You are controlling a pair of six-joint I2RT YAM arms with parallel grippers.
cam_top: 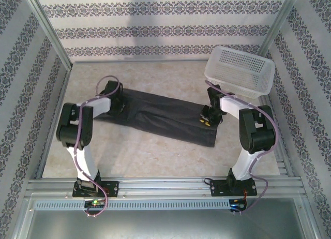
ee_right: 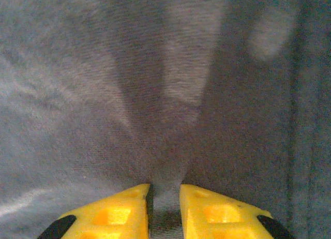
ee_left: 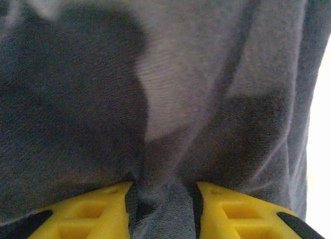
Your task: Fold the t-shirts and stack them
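Note:
One dark charcoal t-shirt (cam_top: 160,117) lies as a long folded band across the middle of the table, running from the left arm to the right arm. My left gripper (cam_top: 113,105) is down on the band's left end. In the left wrist view its yellow fingers (ee_left: 103,208) are part open on the t-shirt (ee_left: 170,84), the left gripper (ee_left: 163,190) pressed into the cloth. My right gripper (cam_top: 208,120) is at the band's right end. Close up, the right gripper (ee_right: 164,190) is part open on the t-shirt (ee_right: 155,94).
A white plastic mesh basket (cam_top: 240,71) stands tilted at the back right, just behind the right arm. Patterned walls close in the table (cam_top: 145,156) on the left, back and right. Bare tabletop shows in front of and behind the shirt.

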